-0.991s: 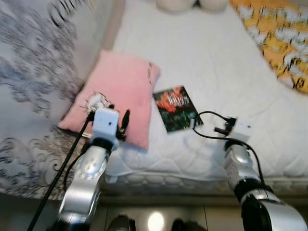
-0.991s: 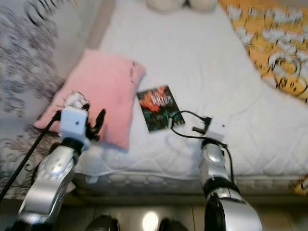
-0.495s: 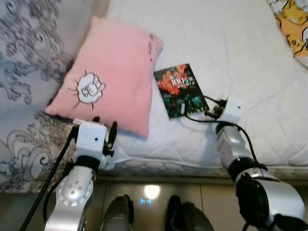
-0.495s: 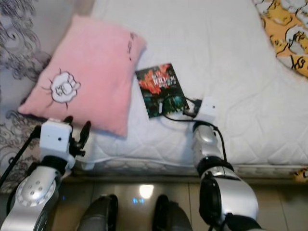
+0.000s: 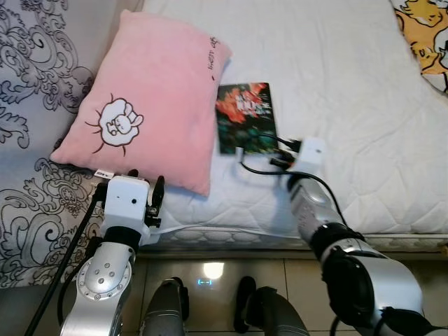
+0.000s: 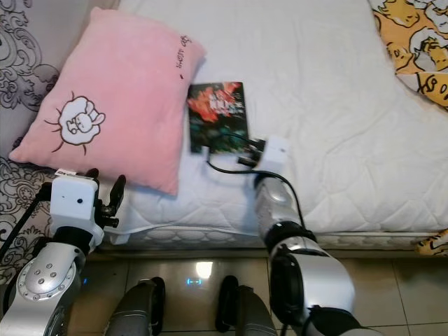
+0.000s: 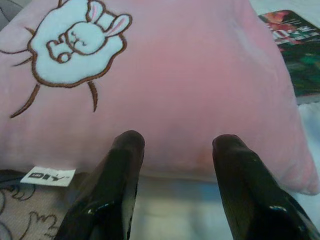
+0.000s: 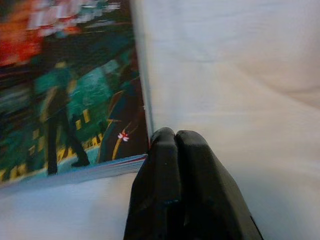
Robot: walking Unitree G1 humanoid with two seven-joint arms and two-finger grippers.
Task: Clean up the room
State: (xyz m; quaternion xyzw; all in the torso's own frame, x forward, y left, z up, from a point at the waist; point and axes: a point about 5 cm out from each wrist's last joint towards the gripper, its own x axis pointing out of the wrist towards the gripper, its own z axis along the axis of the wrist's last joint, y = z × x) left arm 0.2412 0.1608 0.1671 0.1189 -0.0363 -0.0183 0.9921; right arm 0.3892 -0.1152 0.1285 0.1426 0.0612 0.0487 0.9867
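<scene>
A pink pillow [image 5: 150,105] with a white bunny patch lies on the left of the white mattress [image 5: 336,84]. Beside it, to the right, lies a book [image 5: 245,117] with a dark red and green cover. My left gripper [image 7: 175,150] is open at the bed's front edge, and its fingers point at the pillow's near side without touching it. My right gripper [image 8: 170,137] is shut. Its tips rest on the mattress against the book's near right corner [image 5: 277,150], with nothing between them.
An orange and white patterned blanket [image 5: 423,35] covers the bed's far right. Grey ornamented fabric [image 5: 35,84] hangs along the left. The mattress's front edge [image 5: 231,234] runs just before me, with tiled floor and my feet [image 5: 168,308] below.
The camera dipped and shifted. My right gripper swung left to the book's near corner, and the book now lies straighter and nearer the pillow. My left gripper dropped back from the pillow to the bed's edge.
</scene>
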